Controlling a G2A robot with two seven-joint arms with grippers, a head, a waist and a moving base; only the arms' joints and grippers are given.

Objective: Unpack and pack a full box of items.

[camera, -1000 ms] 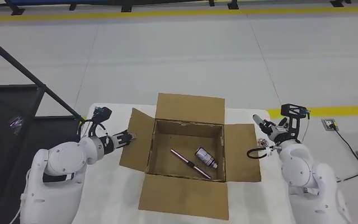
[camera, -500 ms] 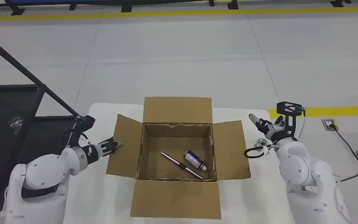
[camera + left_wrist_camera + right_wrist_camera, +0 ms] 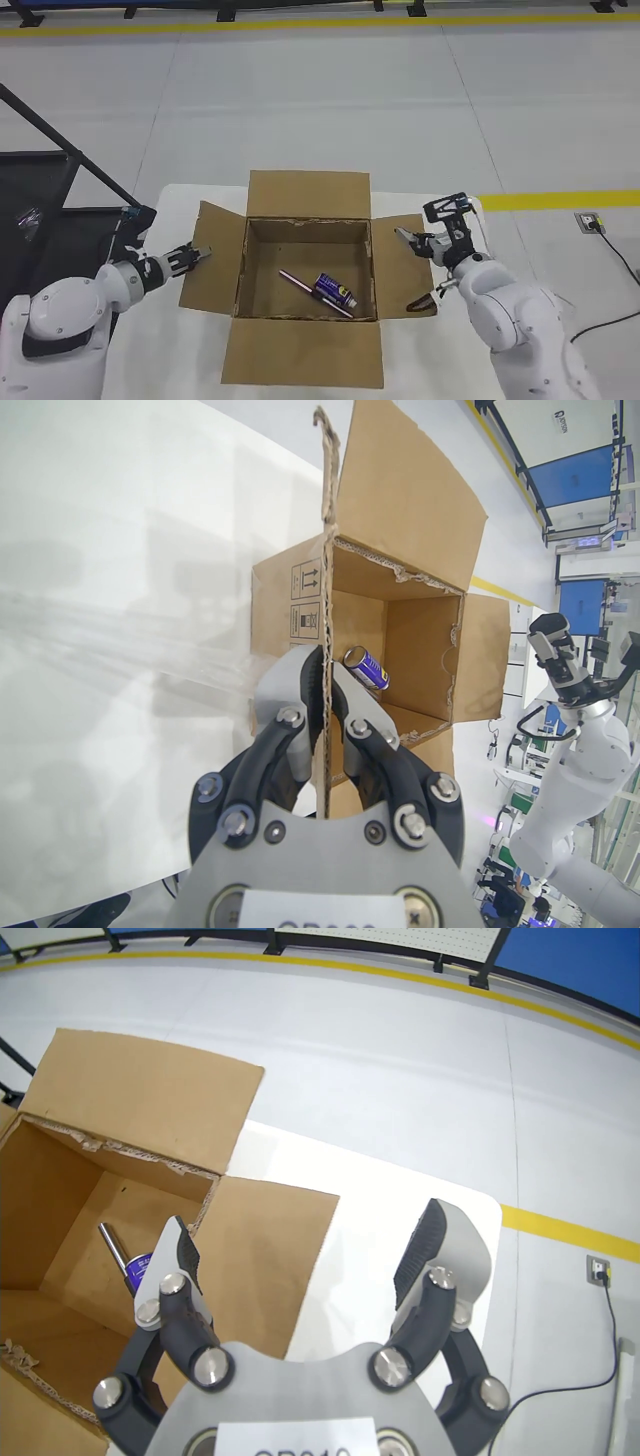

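A: Box (image 3: 305, 232), where is it?
B: Open on the bench (image 3: 195, 195), its left flap (image 3: 212, 262) clamped edge-on in the left jaws.
A: And the right jaws?
B: Spread wide, holding nothing, above the right flap (image 3: 395, 265). A blue can (image 3: 335, 291) and a metal rod (image 3: 300, 283) lie inside the box, beyond both jaws.
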